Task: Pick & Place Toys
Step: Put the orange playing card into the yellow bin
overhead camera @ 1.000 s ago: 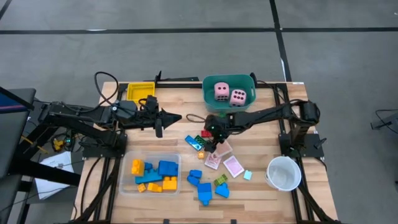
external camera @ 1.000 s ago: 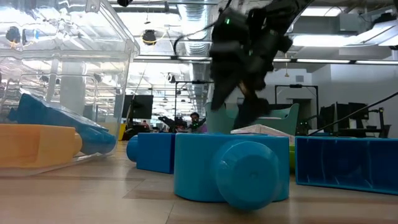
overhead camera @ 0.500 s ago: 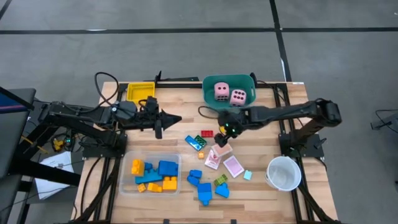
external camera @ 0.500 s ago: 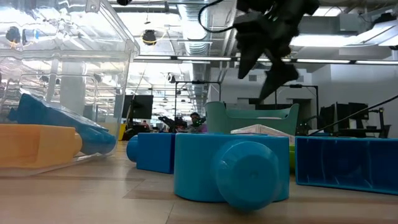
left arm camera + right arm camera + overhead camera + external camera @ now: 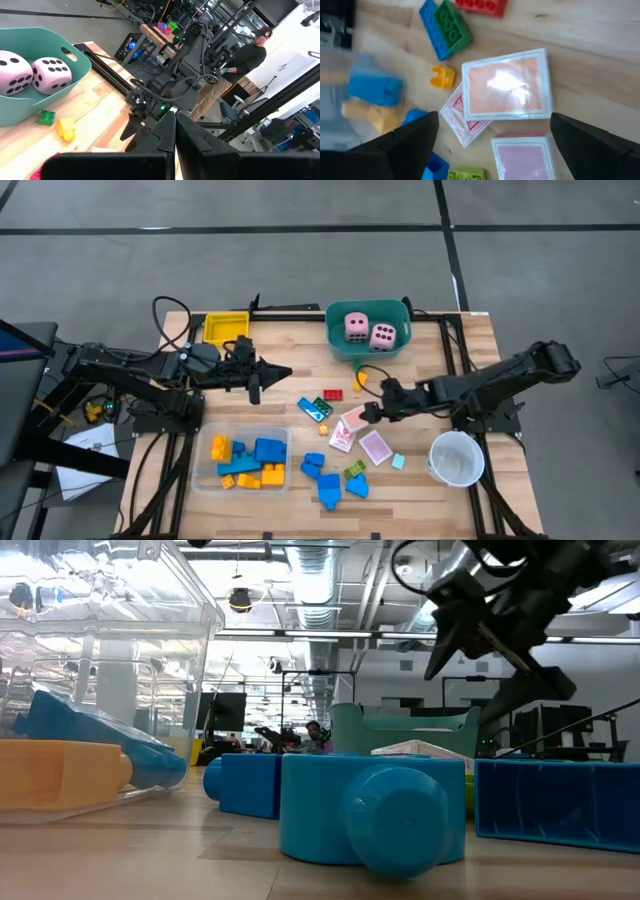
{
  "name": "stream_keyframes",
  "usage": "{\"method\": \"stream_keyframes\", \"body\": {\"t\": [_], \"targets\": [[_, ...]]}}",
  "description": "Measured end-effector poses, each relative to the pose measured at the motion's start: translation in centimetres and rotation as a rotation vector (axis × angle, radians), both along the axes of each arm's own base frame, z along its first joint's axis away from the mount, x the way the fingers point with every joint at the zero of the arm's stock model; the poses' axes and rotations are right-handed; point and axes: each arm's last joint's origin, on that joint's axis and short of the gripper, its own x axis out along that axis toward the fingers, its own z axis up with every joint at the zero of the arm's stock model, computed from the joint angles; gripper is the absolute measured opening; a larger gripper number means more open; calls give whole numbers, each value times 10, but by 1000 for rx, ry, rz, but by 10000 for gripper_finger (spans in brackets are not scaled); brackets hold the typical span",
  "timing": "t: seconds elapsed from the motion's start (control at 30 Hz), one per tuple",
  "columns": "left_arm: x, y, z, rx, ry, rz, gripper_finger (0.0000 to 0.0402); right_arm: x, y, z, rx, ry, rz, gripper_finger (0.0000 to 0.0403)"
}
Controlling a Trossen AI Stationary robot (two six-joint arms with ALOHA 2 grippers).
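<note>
Three pink-white cards [image 5: 507, 92] [image 5: 356, 421] lie flat on the wood table, two of them overlapping. My right gripper [image 5: 495, 142] [image 5: 368, 412] hovers above them, open and empty, and also shows in the low view [image 5: 485, 635]. Small blocks lie beside them: red [image 5: 332, 394], blue and green [image 5: 315, 408], yellow [image 5: 360, 378], and several blue ones [image 5: 325, 477] near the front edge. Two pink dice [image 5: 368, 331] sit in the teal tub [image 5: 340, 345]. My left gripper [image 5: 285, 370] [image 5: 175, 135] waits shut and empty at the left of the middle.
A clear tray [image 5: 285, 435] with blue and orange blocks stands front left, a yellow tray [image 5: 225, 327] back left, a white cup [image 5: 457, 457] front right. A person [image 5: 235, 75] stands in the room beyond the table.
My right gripper has risen and gone toward the table's right edge, from over the red and green blocks to over the cards. Its arm has pulled back toward its base.
</note>
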Motion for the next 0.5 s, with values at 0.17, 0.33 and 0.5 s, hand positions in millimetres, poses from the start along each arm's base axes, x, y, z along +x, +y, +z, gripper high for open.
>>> {"method": "stream_keyframes", "body": {"t": [0.17,0.33,0.5], "targets": [[0,0,0,0,0,-4,0,-6,-3,-3,-9,47,-15,373],[0,0,0,0,1,-4,0,-2,-10,0,-5,10,-3,380],[0,0,0,13,3,-5,0,5,-8,5,-90,-72,259,393]]}}
